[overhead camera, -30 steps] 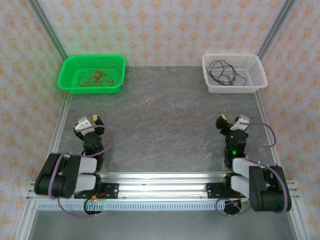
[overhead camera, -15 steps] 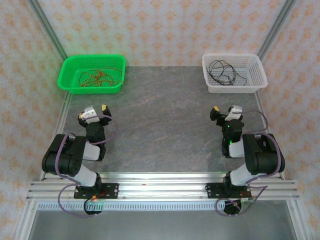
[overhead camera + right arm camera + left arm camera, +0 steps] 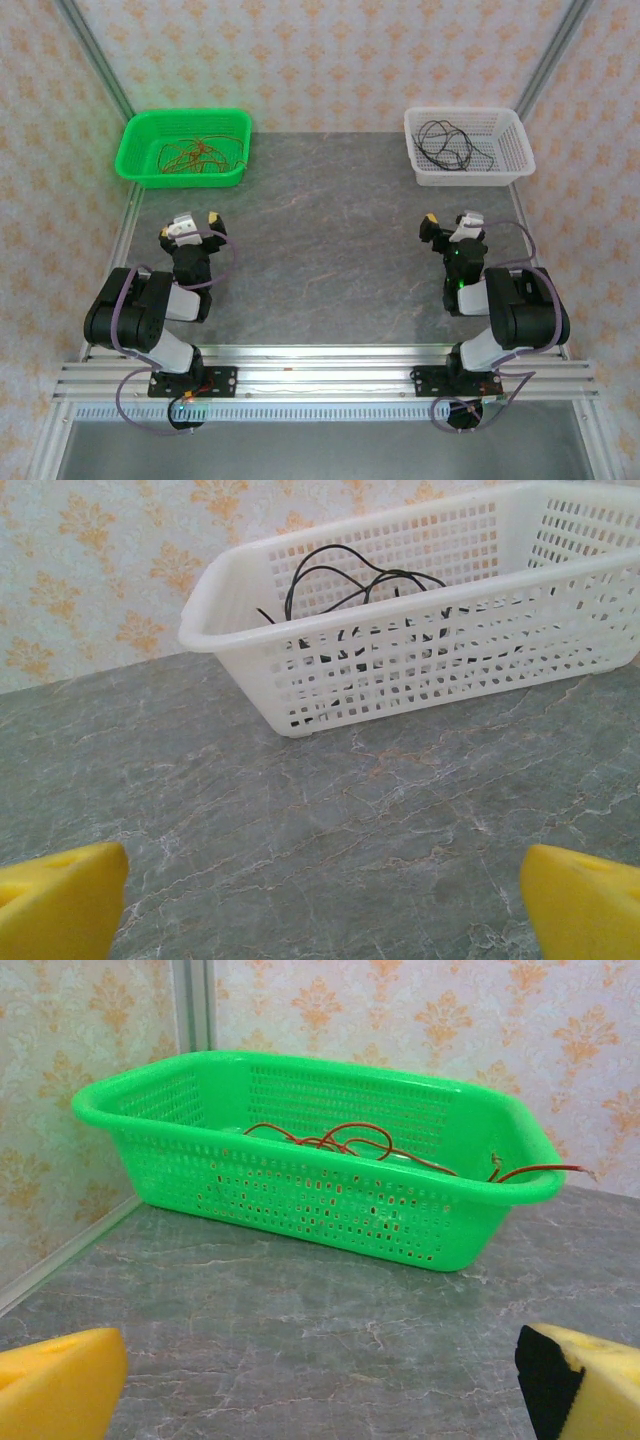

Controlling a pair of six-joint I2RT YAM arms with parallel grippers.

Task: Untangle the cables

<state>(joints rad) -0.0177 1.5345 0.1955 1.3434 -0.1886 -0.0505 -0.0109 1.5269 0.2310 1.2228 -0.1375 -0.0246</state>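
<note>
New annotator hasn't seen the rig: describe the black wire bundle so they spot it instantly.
On the grey stone-patterned table, look to the far right corner, where a white perforated plastic basket sits. The thin black wires lie in loops inside it, toward its left end. The only similar bundle, thin red wires, lies in the green plastic basket at the far left corner.

We see a flat grey table [image 3: 330,255] that looks like stone, with thin pale lines in it. A green plastic basket full of little holes [image 3: 180,181] sits at the far left. A white one [image 3: 470,178] sits at the far right, well apart.
</note>
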